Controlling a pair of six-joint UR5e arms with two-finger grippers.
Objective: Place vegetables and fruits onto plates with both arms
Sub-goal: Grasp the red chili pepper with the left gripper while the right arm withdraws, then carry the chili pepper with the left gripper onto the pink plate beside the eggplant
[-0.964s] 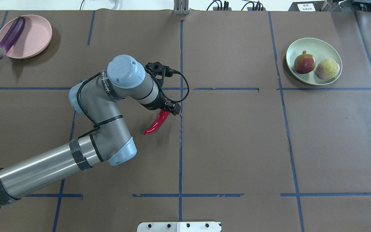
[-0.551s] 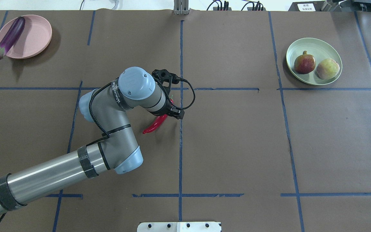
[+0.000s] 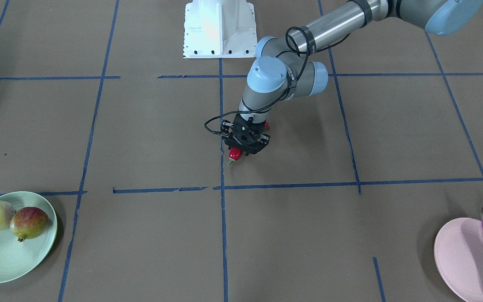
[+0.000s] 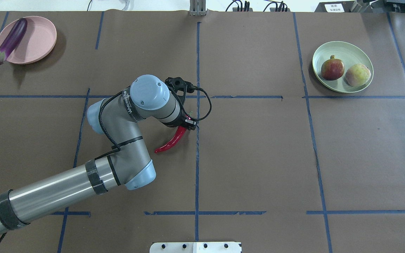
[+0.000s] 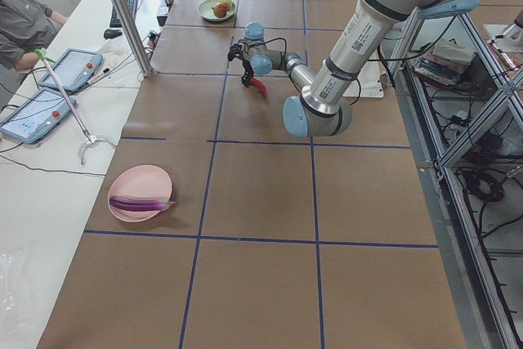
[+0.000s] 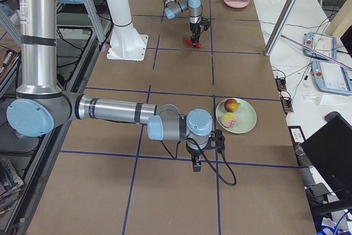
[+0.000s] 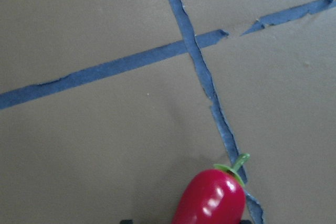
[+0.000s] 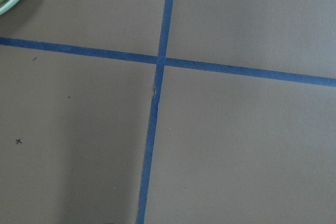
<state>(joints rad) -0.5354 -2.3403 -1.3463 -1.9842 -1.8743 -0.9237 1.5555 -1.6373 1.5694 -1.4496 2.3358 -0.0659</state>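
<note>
My left gripper (image 4: 188, 123) is closing on the stem end of the red chili pepper (image 4: 171, 142) near the table's middle. The pepper slants down from the gripper (image 3: 245, 144), and the left wrist view shows its glossy red body (image 7: 212, 198) and green stem. At the far left, the purple eggplant (image 4: 11, 40) lies across the pink plate (image 4: 40, 33). The pomegranate (image 4: 332, 69) and peach (image 4: 358, 75) sit in the mint green plate (image 4: 343, 49) at the far right. My right gripper (image 6: 197, 160) hangs low beside the green plate; it is wide open.
Blue tape lines (image 4: 197, 158) cross the brown table cover. The white base block (image 3: 218, 29) stands at the robot's edge. A side table with tablets (image 5: 37, 112), a metal pole (image 5: 122, 14) and a seated person (image 5: 20, 14) lies beyond the far edge.
The left wrist moved right and toward the robot, over the chili. The chili now shows longer below the gripper, with its tip nearer the robot.
</note>
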